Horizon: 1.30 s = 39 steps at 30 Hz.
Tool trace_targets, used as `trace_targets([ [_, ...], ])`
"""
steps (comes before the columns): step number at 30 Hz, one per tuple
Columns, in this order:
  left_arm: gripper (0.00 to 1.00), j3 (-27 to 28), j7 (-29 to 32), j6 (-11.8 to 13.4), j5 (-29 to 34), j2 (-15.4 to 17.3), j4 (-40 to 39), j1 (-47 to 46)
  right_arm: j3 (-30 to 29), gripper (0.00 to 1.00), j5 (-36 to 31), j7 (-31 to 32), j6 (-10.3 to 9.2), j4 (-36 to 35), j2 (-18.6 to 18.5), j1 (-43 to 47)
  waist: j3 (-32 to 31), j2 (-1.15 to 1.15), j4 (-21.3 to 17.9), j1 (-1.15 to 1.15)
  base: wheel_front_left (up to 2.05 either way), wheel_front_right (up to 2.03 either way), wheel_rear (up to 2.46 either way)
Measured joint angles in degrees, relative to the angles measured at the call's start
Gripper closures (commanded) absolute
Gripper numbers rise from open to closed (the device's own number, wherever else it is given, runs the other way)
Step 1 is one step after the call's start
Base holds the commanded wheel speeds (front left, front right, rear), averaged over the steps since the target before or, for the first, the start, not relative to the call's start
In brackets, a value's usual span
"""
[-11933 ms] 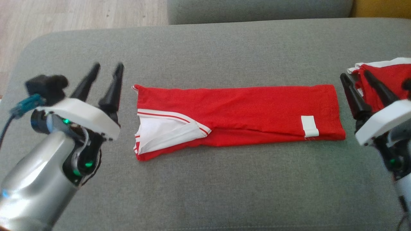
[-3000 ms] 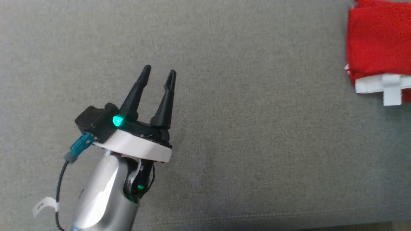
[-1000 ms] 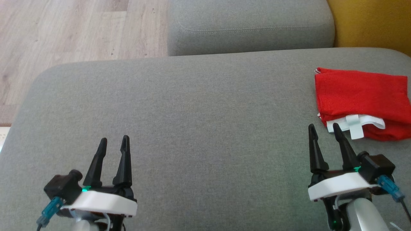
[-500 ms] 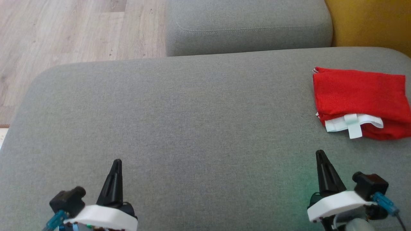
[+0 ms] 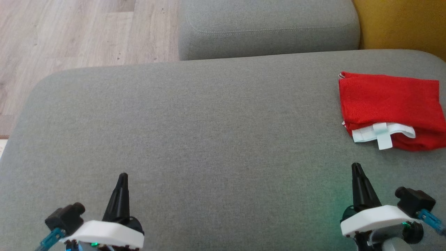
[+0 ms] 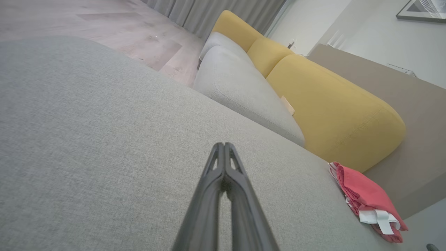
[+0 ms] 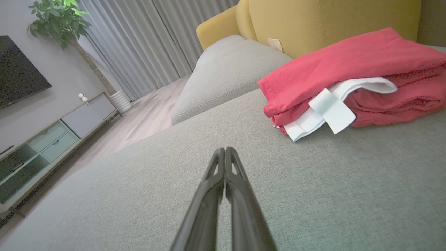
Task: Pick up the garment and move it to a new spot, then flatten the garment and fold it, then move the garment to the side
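So the red garment sits folded into a chunky rectangle at the right edge of the head view, on the upper right part of the big grey cushion. White trim pokes out of the lower edge of the fold, with a little white tab hanging across it. Neither gripper touches it.

The left gripper is at the lower left of the frame, fingers pressed together into one point, nothing in them. The right gripper is at the lower right, same deal: pinched together on nothing, with its tip below the garment and a strip of bare cushion between them.

In the right wrist view the garment lies in the upper right. In the left wrist view it's small, way over at the lower right.

Past the cushion there's a second grey cushion, a yellow sofa back at the upper right, and wood floor at the upper left.
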Motion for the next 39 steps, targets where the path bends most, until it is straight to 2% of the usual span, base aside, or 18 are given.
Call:
trace_targets([
  [39,1.0,3.5,6.6,-0.2,-22.5,0.1,1.5,-2.9,-3.6,1.0,25.6,6.3,0.0,-1.5,0.0,-1.2,0.7,0.0,-0.6,0.0,0.0,0.0,0.0],
])
